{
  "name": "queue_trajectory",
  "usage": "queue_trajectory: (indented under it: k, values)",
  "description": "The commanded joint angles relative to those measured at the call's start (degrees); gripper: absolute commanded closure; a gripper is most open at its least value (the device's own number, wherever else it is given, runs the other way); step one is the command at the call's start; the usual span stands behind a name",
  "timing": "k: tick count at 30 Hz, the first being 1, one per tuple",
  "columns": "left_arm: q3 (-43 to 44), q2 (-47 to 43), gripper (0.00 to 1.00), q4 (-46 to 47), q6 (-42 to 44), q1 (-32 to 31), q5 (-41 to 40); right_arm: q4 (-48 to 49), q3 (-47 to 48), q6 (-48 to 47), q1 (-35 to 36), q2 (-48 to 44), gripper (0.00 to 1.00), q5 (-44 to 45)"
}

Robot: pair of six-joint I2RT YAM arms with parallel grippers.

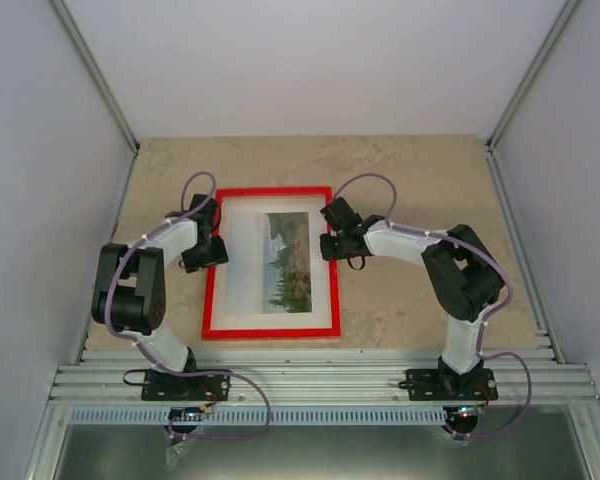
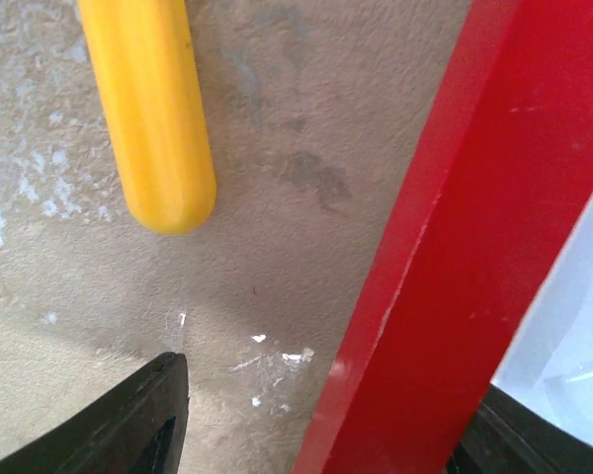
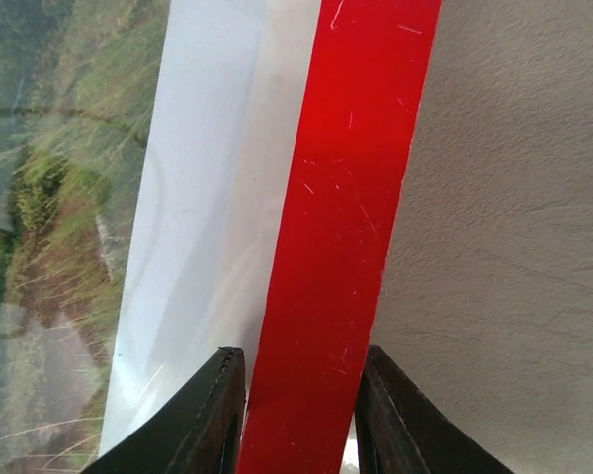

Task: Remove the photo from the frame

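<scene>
The red frame (image 1: 268, 192) lies flat on the table with the photo (image 1: 288, 262), a landscape print, inside a white surround. My left gripper (image 1: 212, 250) straddles the frame's left rail (image 2: 474, 247). It is open (image 2: 331, 380): one finger (image 2: 128, 425) stands well clear of the rail on the bare table, and the other shows only at the lower right corner. My right gripper (image 1: 330, 243) sits over the right rail (image 3: 356, 148). Its two black fingers press against both sides of that rail (image 3: 301, 354). The photo (image 3: 49, 217) shows to the left, under glare.
A yellow rounded rod (image 2: 153, 109) reaches in from the top of the left wrist view, above the beige table (image 1: 430, 180). White walls enclose the table on three sides. A ribbed metal rail (image 1: 320, 385) runs along the near edge by the arm bases.
</scene>
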Motion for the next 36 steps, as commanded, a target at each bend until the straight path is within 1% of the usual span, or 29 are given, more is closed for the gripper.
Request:
queue_trajectory:
  k: [1, 7, 11, 16, 26, 32, 36]
  values:
    - [-0.1, 1.96, 0.36, -1.47, 0.43, 0.1, -0.44, 0.46, -0.11, -0.79, 0.09, -3.81, 0.75, -1.89]
    - [-0.14, 1.62, 0.41, -1.38, 0.35, 0.11, -0.62, 0.46, 0.07, -0.39, -0.04, -4.76, 0.76, -2.28]
    - [-0.1, 1.66, 0.42, -1.47, 0.23, 0.05, -0.82, 0.44, 0.06, -0.11, -0.05, -5.36, 0.76, -3.85]
    - [0.05, 1.17, 0.39, -1.64, -0.04, 0.1, -1.53, 0.63, -0.06, 0.16, -0.23, -5.78, 0.77, -4.51]
    - [1.12, -3.04, 0.39, -3.2, -1.34, 0.04, -2.14, -0.03, 0.21, 0.56, -0.22, -5.44, 0.77, -4.12]
    - [1.63, -6.54, 0.33, -4.63, -2.03, 0.1, -0.74, -0.26, 0.32, 1.29, -0.22, -5.42, 0.77, -2.9]
    - [0.99, -7.8, 0.32, -5.07, -2.31, 0.09, 0.78, 0.03, 0.25, 2.12, -0.22, -5.39, 0.8, -1.62]
